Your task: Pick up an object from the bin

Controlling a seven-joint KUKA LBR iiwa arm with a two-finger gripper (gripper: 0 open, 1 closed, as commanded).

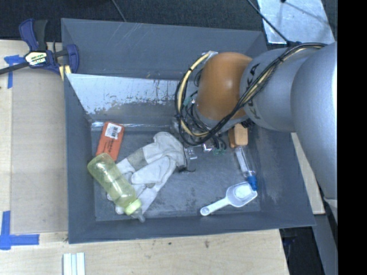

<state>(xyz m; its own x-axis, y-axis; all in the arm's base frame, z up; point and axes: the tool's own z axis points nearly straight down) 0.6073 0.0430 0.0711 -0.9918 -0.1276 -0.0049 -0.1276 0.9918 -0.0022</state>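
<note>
The gripper (190, 160) hangs below the arm's orange cover (221, 90) and its looped cables (198, 132), low in the middle of the bin (172, 39). Its tip is at the right edge of a crumpled white cloth (152, 164), and whether the two touch cannot be told. How wide the gripper stands cannot be told either, since the wrist and cables hide most of it. The cloth spreads away to the gripper's left and towards the near wall. Beyond the cloth on that same side, a yellow-green bottle (113, 183) lies tilted, its capped end nearest the front wall and its body against the cloth. An orange box (110, 140) with a white label lies further left and nearer the back wall. On the gripper's other side, a clear tube (245, 165) with a blue end lies near, with a tan block (240, 135) just behind it. A white scoop (230, 200) lies in front and to the right, well apart from the cloth.
</note>
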